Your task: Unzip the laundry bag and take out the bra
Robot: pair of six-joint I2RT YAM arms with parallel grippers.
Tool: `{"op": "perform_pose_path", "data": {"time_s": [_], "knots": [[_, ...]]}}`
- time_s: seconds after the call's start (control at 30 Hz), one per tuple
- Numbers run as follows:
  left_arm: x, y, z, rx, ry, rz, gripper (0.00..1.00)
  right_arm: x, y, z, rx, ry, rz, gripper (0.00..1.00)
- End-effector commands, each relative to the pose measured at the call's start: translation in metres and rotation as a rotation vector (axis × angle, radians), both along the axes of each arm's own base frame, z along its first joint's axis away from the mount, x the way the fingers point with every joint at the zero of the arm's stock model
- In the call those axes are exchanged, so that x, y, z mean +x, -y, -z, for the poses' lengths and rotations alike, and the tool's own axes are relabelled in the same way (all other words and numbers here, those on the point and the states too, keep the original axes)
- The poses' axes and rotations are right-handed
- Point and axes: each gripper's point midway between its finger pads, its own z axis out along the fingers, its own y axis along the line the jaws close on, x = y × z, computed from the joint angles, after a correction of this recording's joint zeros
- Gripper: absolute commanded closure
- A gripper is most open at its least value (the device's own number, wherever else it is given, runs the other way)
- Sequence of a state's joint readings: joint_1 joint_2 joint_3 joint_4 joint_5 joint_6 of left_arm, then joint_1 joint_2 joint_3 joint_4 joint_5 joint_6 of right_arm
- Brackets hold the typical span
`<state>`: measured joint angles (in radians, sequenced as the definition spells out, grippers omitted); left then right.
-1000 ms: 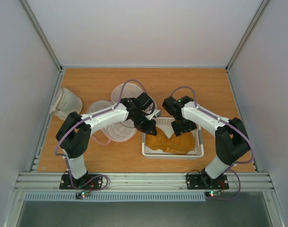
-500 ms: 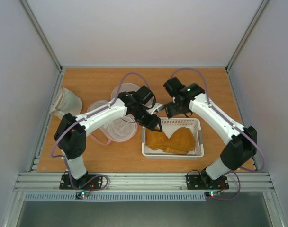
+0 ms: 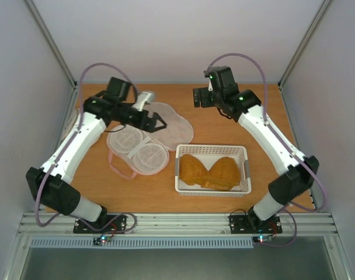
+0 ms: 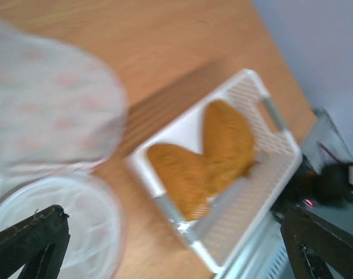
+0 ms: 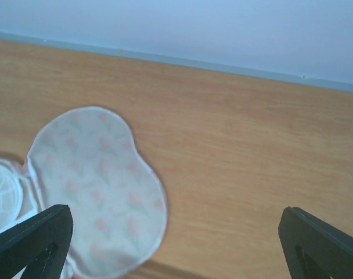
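Observation:
The bra (image 3: 209,172), mustard-brown, lies in the white basket (image 3: 212,189) with both cups up, and it shows in the left wrist view too, bra (image 4: 208,157). The laundry bag (image 3: 173,121) lies opened flat on the table, printed half behind, clear mesh-lined half (image 3: 138,153) in front. My left gripper (image 3: 157,122) hangs open above the bag, holding nothing; gripper (image 4: 173,232). My right gripper (image 3: 198,97) is raised near the back of the table, open and empty; gripper (image 5: 175,232). Its view shows the printed bag (image 5: 98,186) below and left.
The perforated basket (image 4: 269,192) stands at the front right of the wooden table, close to the right arm's base. A pink loop (image 3: 124,172) of the bag trails toward the front left. Metal rails run along the near edge.
Both grippers have opened and lifted away from the basket, the left arm swinging to the back left, the right to the back. The bra now rests in the basket.

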<state>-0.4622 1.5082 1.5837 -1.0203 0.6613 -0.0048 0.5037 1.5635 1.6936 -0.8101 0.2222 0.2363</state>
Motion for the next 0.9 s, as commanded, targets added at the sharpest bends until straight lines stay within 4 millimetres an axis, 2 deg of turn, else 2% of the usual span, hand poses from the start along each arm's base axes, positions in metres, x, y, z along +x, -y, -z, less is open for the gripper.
{"op": "perform_pose_path", "data": {"time_s": [0.0,0.1,0.2,0.3,0.47,0.57,0.63,0.87], "knots": [[0.042,-0.077,0.04,0.058,-0.079,-0.345,0.0,0.054,-0.007,0.008,0.144,0.027,0.018,0.02],[0.062,-0.131,0.077,0.026,-0.206,-0.594,0.01,0.079,-0.003,0.038,0.146,-0.019,0.065,0.02],[0.07,-0.182,0.113,0.014,-0.306,-0.816,0.01,0.098,-0.014,0.07,0.177,-0.082,0.026,0.02],[0.07,-0.213,0.141,0.048,-0.343,-0.941,0.01,0.112,-0.026,0.111,0.157,-0.171,-0.017,0.04],[0.061,-0.238,0.182,0.086,-0.437,-1.072,0.01,0.12,-0.047,0.183,0.14,-0.343,-0.088,0.1],[0.055,-0.249,0.201,0.093,-0.483,-1.13,0.01,0.116,-0.059,0.215,0.155,-0.426,-0.149,0.12],[0.053,-0.249,0.209,0.098,-0.49,-1.129,0.01,0.112,-0.063,0.237,0.15,-0.468,-0.186,0.12],[0.049,-0.24,0.237,0.052,-0.558,-1.129,0.03,0.104,-0.074,0.281,0.138,-0.553,-0.29,0.15]]}}
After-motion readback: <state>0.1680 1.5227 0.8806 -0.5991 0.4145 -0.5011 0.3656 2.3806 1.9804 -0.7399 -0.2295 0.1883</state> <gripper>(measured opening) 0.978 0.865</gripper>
